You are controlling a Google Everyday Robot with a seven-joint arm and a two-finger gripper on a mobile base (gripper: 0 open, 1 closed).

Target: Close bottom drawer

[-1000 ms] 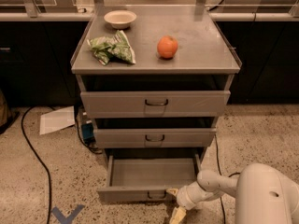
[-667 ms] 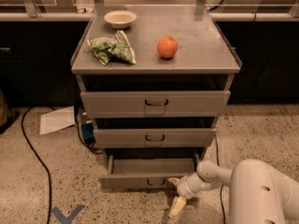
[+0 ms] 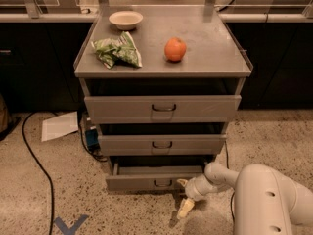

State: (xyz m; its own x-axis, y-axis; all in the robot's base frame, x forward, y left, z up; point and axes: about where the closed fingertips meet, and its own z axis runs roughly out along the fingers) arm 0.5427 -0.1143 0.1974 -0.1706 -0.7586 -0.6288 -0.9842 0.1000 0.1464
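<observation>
The bottom drawer [image 3: 146, 181] is the lowest of three grey drawers in a metal cabinet. It stands partly open, with a narrow strip of tray showing above its low front panel and a small dark loop handle [image 3: 163, 183] at centre. My gripper [image 3: 185, 196] is on the end of a white arm that comes in from the lower right. It sits at the right part of the drawer's front panel, one pale finger [image 3: 183, 182] up against the panel and the other finger [image 3: 186, 208] pointing down toward the floor.
The cabinet top [image 3: 205, 58] holds a white bowl [image 3: 125, 19], a green bag [image 3: 117, 51] and an orange [image 3: 175, 49]. The top drawer [image 3: 162, 108] and middle drawer [image 3: 161, 144] stand slightly out. A black cable [image 3: 39, 168], paper [image 3: 59, 126] and blue tape [image 3: 70, 225] lie on the floor at left.
The bottom drawer has slid in from well open to partly open. My gripper moved forward with it toward the cabinet, staying at the front panel's right part.
</observation>
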